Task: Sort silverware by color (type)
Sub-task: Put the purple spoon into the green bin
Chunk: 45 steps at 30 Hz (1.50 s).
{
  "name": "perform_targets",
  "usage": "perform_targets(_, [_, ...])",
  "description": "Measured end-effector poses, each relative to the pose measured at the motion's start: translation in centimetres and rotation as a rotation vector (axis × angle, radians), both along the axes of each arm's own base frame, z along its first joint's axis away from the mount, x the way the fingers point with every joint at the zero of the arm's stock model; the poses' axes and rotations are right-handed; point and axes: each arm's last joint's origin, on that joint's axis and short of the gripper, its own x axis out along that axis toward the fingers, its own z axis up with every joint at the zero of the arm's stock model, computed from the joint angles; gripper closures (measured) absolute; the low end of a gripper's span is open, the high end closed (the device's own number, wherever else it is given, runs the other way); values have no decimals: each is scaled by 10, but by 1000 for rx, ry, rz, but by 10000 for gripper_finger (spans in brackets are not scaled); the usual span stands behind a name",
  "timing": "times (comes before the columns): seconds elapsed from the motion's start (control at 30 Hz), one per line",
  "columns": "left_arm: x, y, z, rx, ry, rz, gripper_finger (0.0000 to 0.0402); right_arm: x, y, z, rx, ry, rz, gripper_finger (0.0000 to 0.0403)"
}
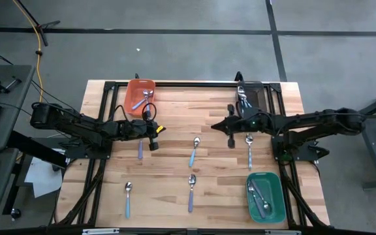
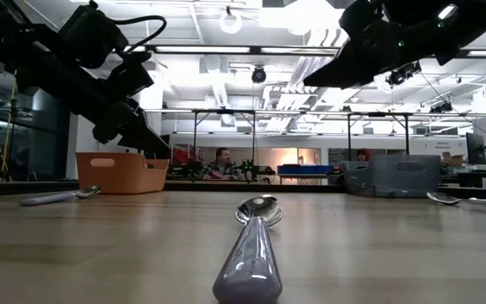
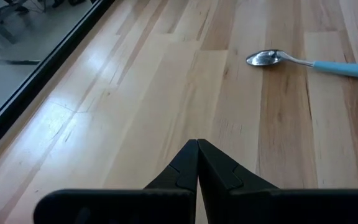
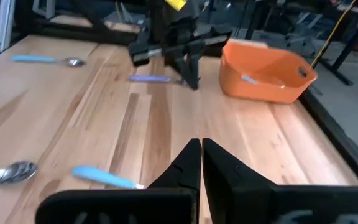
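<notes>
I work in a large open lab or workshop: a wooden bench (image 1: 201, 124) on bare concrete floor (image 1: 175, 59), ceiling strip lights (image 2: 226, 51), equipment benches behind, and a seated person (image 2: 221, 162) beyond.

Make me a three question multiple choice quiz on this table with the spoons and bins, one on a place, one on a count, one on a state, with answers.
1. Where does the orange bin sit on the table, seen from above?
A. far edge, left part
B. near edge, right part
C. centre

2. How many spoons lie loose on the table, outside the bins?
A. two
B. nine
C. five or six

3. How are the two pincers?
A. both open
B. both shut, holding nothing
C. each shut on a spoon

Answers:
1 A, it is by the far left rim.
2 C, five show clearly, with a purple handle by the left pincer.
3 B, left and right pincer fingers meet, empty.
</notes>
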Motion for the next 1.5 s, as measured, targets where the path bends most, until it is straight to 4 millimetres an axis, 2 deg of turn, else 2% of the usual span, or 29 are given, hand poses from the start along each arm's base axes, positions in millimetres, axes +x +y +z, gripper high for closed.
perform_targets(0.2, [0,-1,0,-19,-3,-19,401,-1,4,-3,3,39,-3,403])
perform_targets(0.47, [0,-1,0,-6,2,-27,401,-5,6,5,34,-7,-22,403])
perform_targets(0.77, [1,-1,1,-5,-7,-26,401,-6,16,9,36,-24,23,403])
perform_targets(1.27, [1,-1,1,-4,-6,-26,401,-6,15,9,22,-24,-23,403])
perform_targets(1.5, [1,-1,0,-13,-5,-40,401,-6,15,9,67,-27,-37,403])
